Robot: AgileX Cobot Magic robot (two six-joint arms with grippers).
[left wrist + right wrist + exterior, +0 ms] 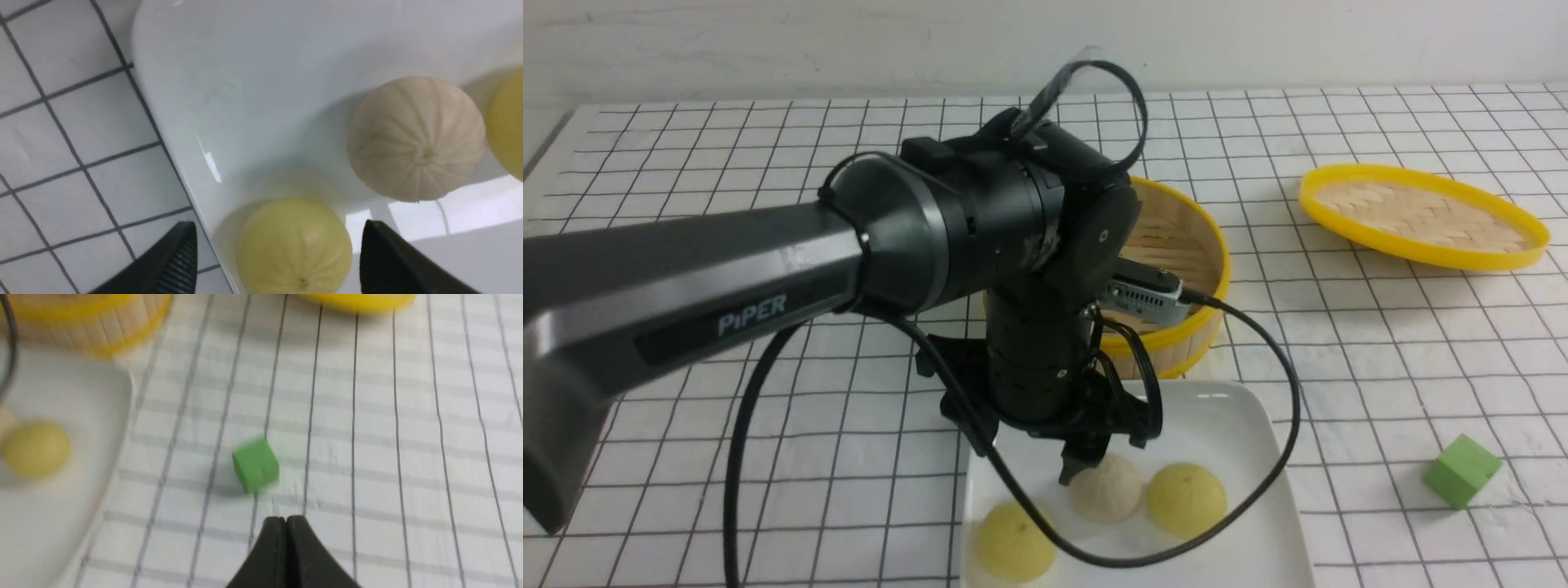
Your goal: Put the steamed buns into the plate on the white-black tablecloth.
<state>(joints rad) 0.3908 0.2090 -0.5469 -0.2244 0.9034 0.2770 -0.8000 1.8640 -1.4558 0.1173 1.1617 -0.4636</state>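
Three steamed buns lie on the white plate on the white-black tablecloth: a pale yellow one at the front left, an off-white one in the middle and a pale yellow one to the right. My left gripper points down over the plate, just above the buns. In the left wrist view it is open. The front yellow bun rests on the plate between the fingers with gaps on both sides, and the off-white bun lies beyond. My right gripper is shut and empty over the cloth.
An empty bamboo steamer basket stands just behind the plate, partly hidden by my left arm. Its woven lid lies at the back right. A green cube sits right of the plate, just ahead of my right gripper in the right wrist view.
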